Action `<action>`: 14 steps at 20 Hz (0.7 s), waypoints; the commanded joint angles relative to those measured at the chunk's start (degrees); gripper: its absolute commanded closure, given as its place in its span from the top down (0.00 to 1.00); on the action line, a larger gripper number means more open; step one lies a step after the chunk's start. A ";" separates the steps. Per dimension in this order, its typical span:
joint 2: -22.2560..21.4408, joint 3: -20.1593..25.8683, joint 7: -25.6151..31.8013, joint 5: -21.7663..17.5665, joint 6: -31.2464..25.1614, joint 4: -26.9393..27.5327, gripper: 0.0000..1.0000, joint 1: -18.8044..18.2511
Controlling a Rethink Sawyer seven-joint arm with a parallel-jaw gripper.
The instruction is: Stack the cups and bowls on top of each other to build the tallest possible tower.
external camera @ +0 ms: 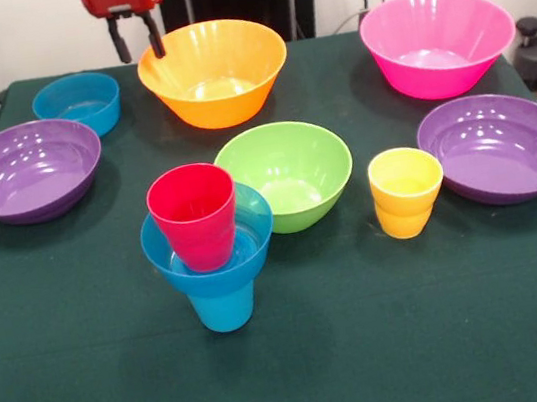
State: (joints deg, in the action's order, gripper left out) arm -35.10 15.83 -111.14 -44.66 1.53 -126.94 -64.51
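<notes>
Okay, I've got the gripper [137,41] up high at the top edge, left of centre, just the red head and two dark fingers [119,41] hanging down; rest of the arm is cut off above, so can't read its pose beyond that. Jaws look moderately spread, gap clear btwn the tips, nothing held. Right fingertip sits visually against the rim of the orange bowl [214,73], but I can't tell if it's touching or just in front/behind, no depth cue from this angle. Tower [208,245] is near centre, toward the camera: blue cup [224,307] upright at the bottom, a small blue bowl [188,258] seated on its mouth, and the red cup [194,217] standing inside that bowl, leaning a bit to one side. Blue cup's upper part is hidden by the bowl. Lime green bowl [290,172] just beside the tower, behind it to the right, partly covered by the red cup and blue bowl. Yellow cup [407,190] upright, near the green bowl, in front of the right purple bowl [499,146]. Pink bowl [438,42] far right. Other purple bowl [27,170] at left, second small blue bowl [78,104] behind it, below and left of the gripper. All on the green table cloth [371,347].
</notes>
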 commanded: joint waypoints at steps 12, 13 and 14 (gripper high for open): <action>-5.11 16.82 6.68 4.98 -20.00 5.06 1.00 -3.86; -5.32 17.50 6.60 5.49 -20.54 5.07 1.00 -4.08; -5.63 18.09 6.59 5.91 -21.17 5.14 1.00 -4.22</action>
State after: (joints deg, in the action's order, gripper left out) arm -38.79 25.51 -111.14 -41.97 -11.61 -126.73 -69.48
